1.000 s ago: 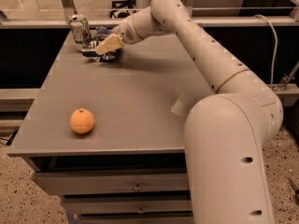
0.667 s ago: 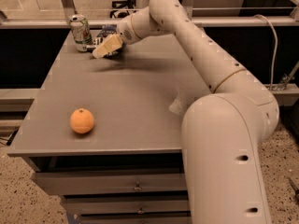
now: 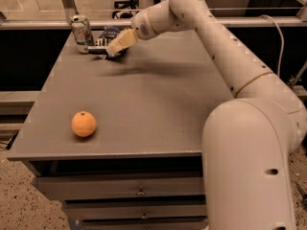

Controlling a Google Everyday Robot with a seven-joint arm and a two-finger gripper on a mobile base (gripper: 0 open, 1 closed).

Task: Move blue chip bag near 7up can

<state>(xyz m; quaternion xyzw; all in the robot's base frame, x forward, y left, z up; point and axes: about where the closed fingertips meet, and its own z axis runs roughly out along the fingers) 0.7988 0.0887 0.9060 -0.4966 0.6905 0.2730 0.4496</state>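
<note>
The blue chip bag (image 3: 108,35) lies at the table's far left, right beside the 7up can (image 3: 82,33), which stands upright to its left. The bag is dark blue with white lettering and is partly hidden by my gripper (image 3: 121,41). The gripper hangs just in front of and to the right of the bag, a little above the table. I cannot tell whether it touches the bag.
An orange (image 3: 84,124) sits near the front left of the grey table (image 3: 158,109). My arm reaches over the table's back right. Drawers are below the front edge. A rail runs behind the table.
The gripper has shifted slightly right and up, away from the can. The bag stays by the can.
</note>
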